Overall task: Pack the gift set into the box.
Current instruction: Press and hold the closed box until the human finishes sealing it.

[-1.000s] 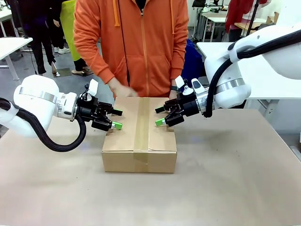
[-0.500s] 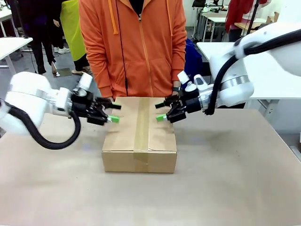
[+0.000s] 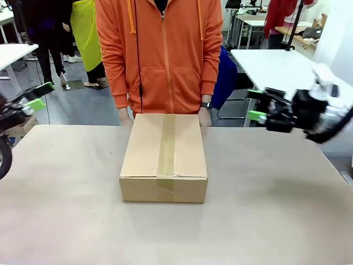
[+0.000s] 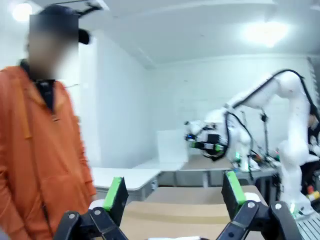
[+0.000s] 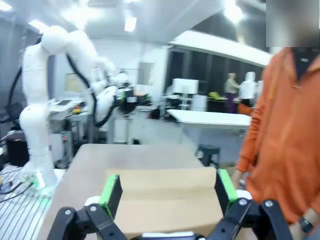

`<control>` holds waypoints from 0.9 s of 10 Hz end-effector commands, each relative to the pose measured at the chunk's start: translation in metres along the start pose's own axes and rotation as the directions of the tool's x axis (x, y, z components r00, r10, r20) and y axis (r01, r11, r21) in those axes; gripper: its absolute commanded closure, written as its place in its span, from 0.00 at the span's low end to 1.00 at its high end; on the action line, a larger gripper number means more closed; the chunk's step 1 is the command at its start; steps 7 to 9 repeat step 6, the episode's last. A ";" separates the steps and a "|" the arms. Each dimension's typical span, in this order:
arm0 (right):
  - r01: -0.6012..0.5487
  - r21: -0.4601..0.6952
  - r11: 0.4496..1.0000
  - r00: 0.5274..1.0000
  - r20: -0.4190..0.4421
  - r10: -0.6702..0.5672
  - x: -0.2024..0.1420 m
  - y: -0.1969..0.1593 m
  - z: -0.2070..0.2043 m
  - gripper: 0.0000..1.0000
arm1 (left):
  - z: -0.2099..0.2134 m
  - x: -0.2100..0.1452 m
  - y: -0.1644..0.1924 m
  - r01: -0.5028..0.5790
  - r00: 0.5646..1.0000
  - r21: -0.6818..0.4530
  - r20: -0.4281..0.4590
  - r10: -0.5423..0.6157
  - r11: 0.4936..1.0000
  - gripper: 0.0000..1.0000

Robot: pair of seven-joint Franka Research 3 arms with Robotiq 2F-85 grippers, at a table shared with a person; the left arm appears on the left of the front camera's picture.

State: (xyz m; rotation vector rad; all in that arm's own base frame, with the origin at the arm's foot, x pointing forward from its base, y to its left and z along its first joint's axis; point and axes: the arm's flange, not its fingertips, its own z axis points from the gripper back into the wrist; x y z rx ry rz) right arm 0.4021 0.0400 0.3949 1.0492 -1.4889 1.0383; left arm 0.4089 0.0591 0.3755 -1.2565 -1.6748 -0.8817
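The box (image 3: 163,154) sits shut in the middle of the table, a strip of tape running along its centre seam. The gift set is out of sight. My left gripper (image 3: 34,95) is open at the far left edge, well away from the box. My right gripper (image 3: 257,104) is open off to the right, above the table's far right side. Nothing is between either pair of green pads (image 4: 116,194) (image 5: 226,186). The right wrist view looks across the box (image 5: 165,200) from its long side. A person in an orange hoodie (image 3: 160,55) stands behind the box, hands (image 3: 204,115) at its far edge.
The brown table top (image 3: 265,221) lies bare around the box. White tables (image 3: 276,63) stand behind on the right, and other people are in the background. The right arm (image 4: 210,142) shows far off in the left wrist view.
Both grippers have drawn back from over the box top, the left one out to the left, the right one out to the right. The person's hands stay at the far edge.
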 end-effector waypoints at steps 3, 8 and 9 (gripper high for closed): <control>0.011 0.094 0.996 1.000 -0.024 -0.009 0.005 -0.010 -0.034 0.00 | -0.034 0.003 0.003 0.010 0.999 -0.089 -0.033 -0.013 0.996 0.00; 0.011 0.094 0.996 1.000 -0.024 -0.009 0.005 -0.010 -0.034 0.00 | -0.034 0.003 0.003 0.010 0.999 -0.089 -0.033 -0.013 0.996 0.00; 0.011 0.094 0.996 1.000 -0.024 -0.009 0.005 -0.010 -0.034 0.00 | -0.034 0.003 0.003 0.010 0.999 -0.089 -0.033 -0.013 0.996 0.00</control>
